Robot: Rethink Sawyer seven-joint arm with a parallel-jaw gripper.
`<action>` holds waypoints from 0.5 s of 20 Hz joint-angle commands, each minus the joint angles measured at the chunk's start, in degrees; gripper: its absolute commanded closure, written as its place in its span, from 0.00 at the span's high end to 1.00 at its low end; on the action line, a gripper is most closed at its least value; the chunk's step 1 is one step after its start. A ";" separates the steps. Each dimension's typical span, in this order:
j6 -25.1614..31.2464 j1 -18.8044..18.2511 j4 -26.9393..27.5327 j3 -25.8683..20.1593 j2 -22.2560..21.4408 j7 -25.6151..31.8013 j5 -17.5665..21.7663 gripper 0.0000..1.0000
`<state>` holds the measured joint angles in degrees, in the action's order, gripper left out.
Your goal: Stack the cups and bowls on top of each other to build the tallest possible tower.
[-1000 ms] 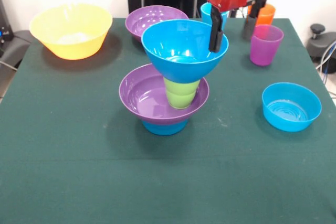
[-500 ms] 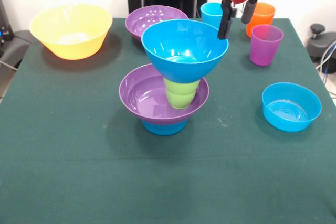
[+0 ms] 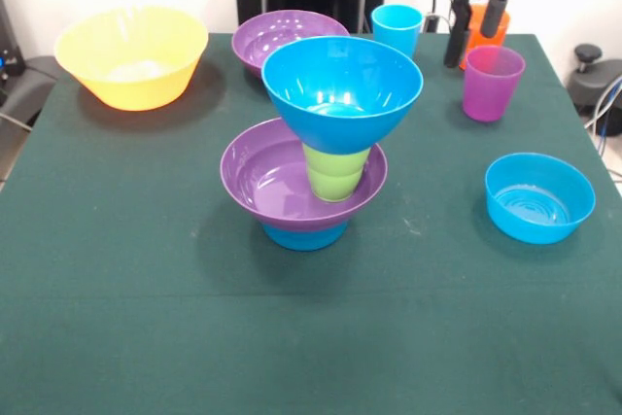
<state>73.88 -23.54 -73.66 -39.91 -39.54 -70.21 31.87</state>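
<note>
The tower stands mid-table: a small blue bowl (image 3: pixel 303 235) lowest, a wide purple bowl (image 3: pixel 272 182) on it, a lime green cup (image 3: pixel 336 172) in that, and a large blue bowl (image 3: pixel 340 85) resting on the cup. My gripper (image 3: pixel 471 46) hangs open and empty at the back right, clear of the tower. Its fingers straddle the view of the orange cup (image 3: pixel 474 24), which stands behind them and is partly hidden. The translucent purple cup (image 3: pixel 493 83) stands just right of and in front of the gripper. A light blue cup (image 3: pixel 397 26) is to its left.
A large yellow bowl (image 3: pixel 131 55) sits at the back left. A second purple bowl (image 3: pixel 289 34) stands behind the tower. Another small blue bowl (image 3: pixel 539 198) rests on the green cloth (image 3: pixel 146 289) at the right.
The gripper has left the right rim of the large blue bowl, moving right to the orange cup. The tower has not moved.
</note>
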 commanded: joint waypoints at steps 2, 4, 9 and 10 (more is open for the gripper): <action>-6.63 -0.68 -11.93 -1.96 -0.83 9.20 1.59 1.00; -7.04 -0.66 -13.49 -1.74 -1.33 8.10 1.33 1.00; -6.39 0.41 -16.32 0.84 -2.44 3.23 1.62 1.00; -6.01 0.94 -16.28 1.16 -2.27 2.35 1.68 1.00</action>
<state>69.33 -23.70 -82.33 -40.40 -41.96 -70.21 31.76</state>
